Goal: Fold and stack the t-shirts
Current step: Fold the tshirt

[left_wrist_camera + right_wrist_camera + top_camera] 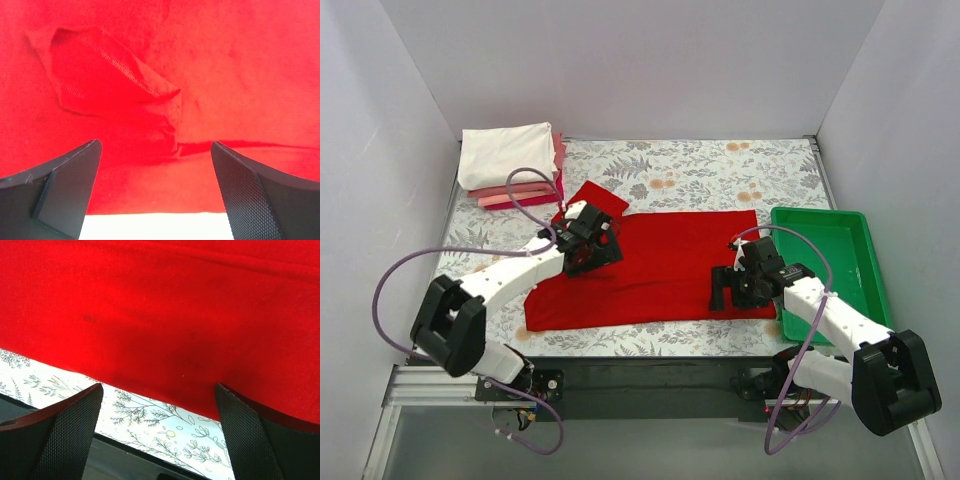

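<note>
1. You will find the red t-shirt (665,265) is soft, matt knit cloth.
2. On the right gripper (157,390), your pads (60,440) are matt black plastic, finely dimpled.
3. The green tray (830,250) is smooth, glossy plastic.
4. The table cover (700,170) looks smooth and floral-printed.

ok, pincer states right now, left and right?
Left pincer: open, empty, hovering over the red t-shirt.
Right pincer: open, empty, over that shirt's edge.

The right gripper (159,388) stands wide open, its two black textured fingers (65,435) spread far apart. A plain bright red cloth t-shirt (175,315) fills everything beyond the fingertips, and its straight edge runs slantwise between them. Nearer, between the fingers, lies a white floral-printed table cover (150,425).
</note>
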